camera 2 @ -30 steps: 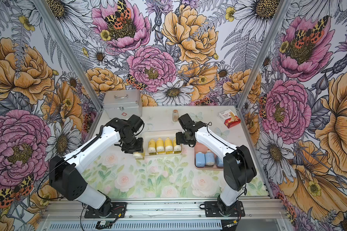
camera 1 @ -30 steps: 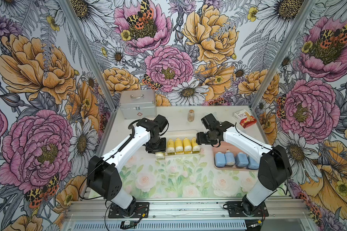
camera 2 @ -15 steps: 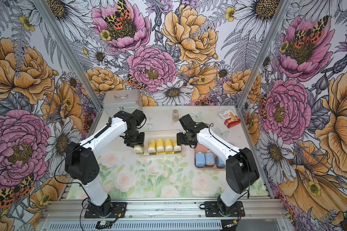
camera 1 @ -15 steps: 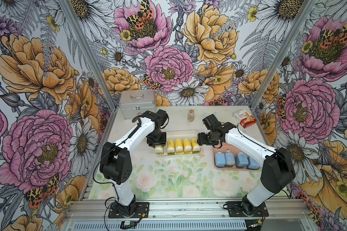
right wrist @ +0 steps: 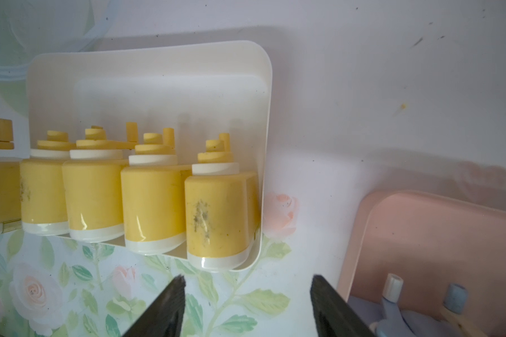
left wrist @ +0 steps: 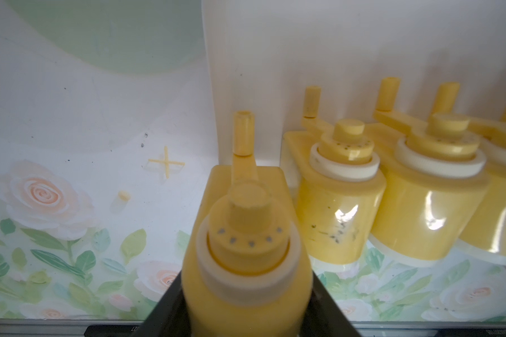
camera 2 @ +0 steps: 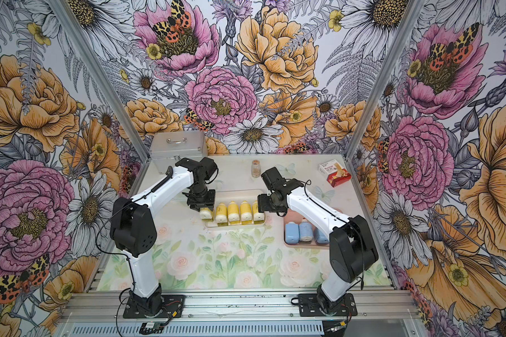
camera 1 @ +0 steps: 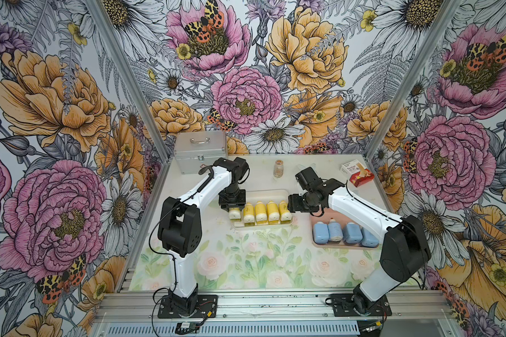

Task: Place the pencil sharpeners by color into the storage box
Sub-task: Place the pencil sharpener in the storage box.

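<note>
At the left end of the white tray (camera 1: pixel 264 195), we see the left gripper (camera 1: pixel 233 207) clamped on the fifth yellow sharpener (left wrist: pixel 246 253). Its long axis runs parallel w/ the four yellow sharpeners (camera 1: pixel 265 210) just right of it, crank end toward the tray's back wall, so a straight drop looks enough. Off the tray's right end, the right gripper (right wrist: pixel 247 303) hangs empty, jaws apart. Further right, four blue sharpeners (camera 1: pixel 345 232) fill the pink tray (camera 1: pixel 343 246).

Bright, even light fills both top views, sharp throughout, with only soft shadows on the pale floral-printed tabletop (camera 1: pixel 246 256). The wrist views look hazy and washed out: white glare streaks the glossy yellow cylindrical plastic sharpeners (left wrist: pixel 429 216), and the nearest yellow sharpener (left wrist: pixel 246 277) is blurred.
</note>
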`<action>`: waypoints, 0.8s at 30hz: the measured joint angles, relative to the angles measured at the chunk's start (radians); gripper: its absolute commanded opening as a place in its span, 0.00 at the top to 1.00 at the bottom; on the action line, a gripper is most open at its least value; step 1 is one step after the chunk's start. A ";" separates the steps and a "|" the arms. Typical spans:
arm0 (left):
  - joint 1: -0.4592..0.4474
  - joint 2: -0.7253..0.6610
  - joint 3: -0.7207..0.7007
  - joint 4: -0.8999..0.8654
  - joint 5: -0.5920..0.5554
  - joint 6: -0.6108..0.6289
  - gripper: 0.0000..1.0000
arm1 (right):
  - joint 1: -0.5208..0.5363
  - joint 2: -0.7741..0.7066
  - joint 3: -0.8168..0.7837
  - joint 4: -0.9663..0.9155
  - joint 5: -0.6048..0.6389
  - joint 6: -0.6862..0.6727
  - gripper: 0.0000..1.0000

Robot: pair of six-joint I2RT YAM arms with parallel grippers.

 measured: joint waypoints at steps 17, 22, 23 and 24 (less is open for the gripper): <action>-0.005 0.063 0.036 0.002 0.001 -0.008 0.59 | -0.001 0.000 -0.018 0.013 0.000 0.000 0.30; -0.013 0.076 0.036 0.004 0.001 -0.011 0.59 | -0.003 0.000 -0.022 0.020 0.000 0.000 0.30; -0.013 0.077 0.036 0.004 0.001 -0.011 0.59 | -0.003 0.000 -0.023 0.021 0.000 0.000 0.30; -0.013 0.078 0.037 0.004 0.001 -0.011 0.59 | -0.003 0.000 -0.023 0.021 0.000 0.000 0.30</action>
